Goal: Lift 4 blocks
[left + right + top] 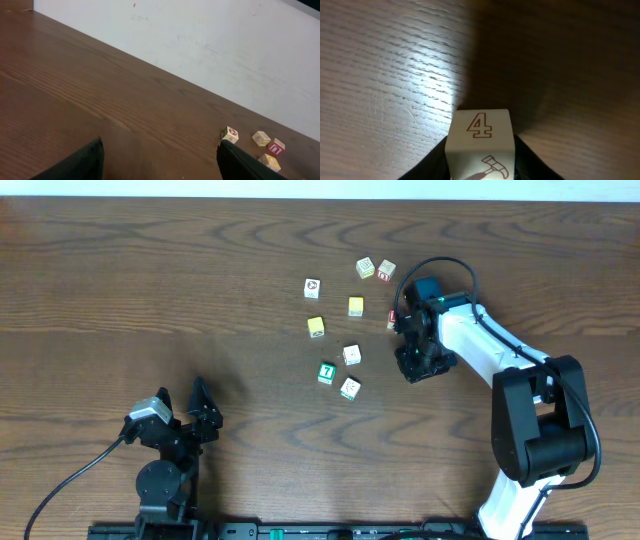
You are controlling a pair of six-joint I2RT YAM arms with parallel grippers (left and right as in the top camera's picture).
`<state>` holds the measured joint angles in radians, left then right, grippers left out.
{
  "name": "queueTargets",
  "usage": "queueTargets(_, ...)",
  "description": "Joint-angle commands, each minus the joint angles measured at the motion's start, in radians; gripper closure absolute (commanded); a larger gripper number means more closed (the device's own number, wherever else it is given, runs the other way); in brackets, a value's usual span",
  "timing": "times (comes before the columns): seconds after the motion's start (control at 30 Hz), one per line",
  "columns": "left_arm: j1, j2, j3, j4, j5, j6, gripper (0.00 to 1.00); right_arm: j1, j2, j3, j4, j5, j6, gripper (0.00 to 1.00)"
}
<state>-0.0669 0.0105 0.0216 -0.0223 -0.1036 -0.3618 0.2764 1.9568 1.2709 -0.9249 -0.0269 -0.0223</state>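
Dark wood-grain tabletop (150,280), backed by a white wall (200,40), is seen scattered with small wooden blocks (352,354) right of centre. One cube (480,132), marked with a red 4 and a hammer, is flanked closely by the right gripper (480,165); a firm clamp cannot be confirmed. The green 7 block (326,372) lies nearby. The left gripper (161,142) is held wide apart, well away. The blocks are judged light, rigid and smooth, best pinched across opposite flat faces.

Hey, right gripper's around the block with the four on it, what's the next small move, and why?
Probably close the right gripper a touch more: its fingers flank the block on both sides, but a firm pinch isn't evident.
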Motion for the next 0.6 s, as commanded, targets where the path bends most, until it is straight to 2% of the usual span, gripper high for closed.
queueTargets(0.0, 0.005, -0.006, -0.018, -0.041, -0.01, 0.01, 0.27, 0.007, 0.009, -0.003, -0.016, -0.004, 0.124, 0.7)
queueTargets(0.43, 0.005, -0.006, -0.018, -0.041, -0.01, 0.01, 0.27, 0.117, 0.002, -0.003, -0.088, 0.005, 0.247, 0.92)
queueTargets(0.57, 0.005, -0.006, -0.018, -0.041, -0.01, 0.01, 0.27, 0.184, -0.015, -0.003, -0.047, 0.023, 0.318, 0.92)
